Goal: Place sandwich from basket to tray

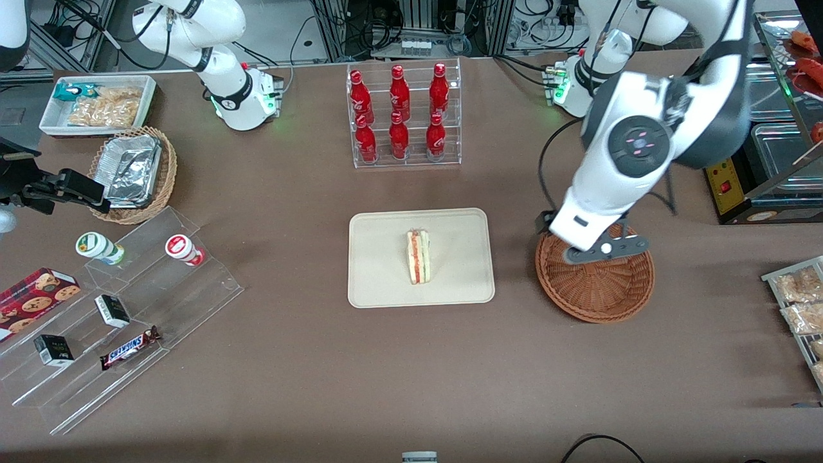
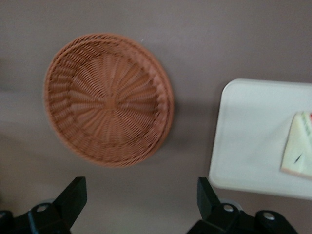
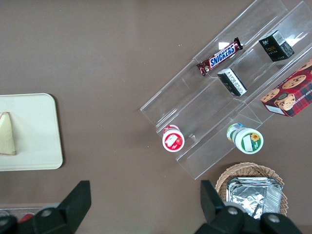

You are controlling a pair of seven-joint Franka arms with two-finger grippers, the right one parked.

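Note:
The sandwich [image 1: 418, 257] [image 2: 300, 146] [image 3: 6, 132], a pale bread wedge with a red and green striped edge, lies on the beige tray [image 1: 379, 257] [image 2: 248, 136] [image 3: 34, 131] in the middle of the table. The reddish-brown woven basket [image 1: 598, 296] [image 2: 107, 97] stands beside the tray toward the working arm's end, with nothing in it. My left gripper [image 1: 601, 251] [image 2: 141, 195] hangs above the basket's rim farther from the front camera. It is open, its black fingers [image 2: 73, 195] wide apart with only bare table between them.
A clear rack of red bottles [image 1: 404, 116] stands farther from the front camera than the tray. Toward the parked arm's end are a tan wicker basket of foil containers [image 1: 132, 173], a white snack bin [image 1: 96, 103] and a clear stepped shelf [image 1: 122, 302]. Snack bags [image 1: 800, 302] lie at the working arm's end.

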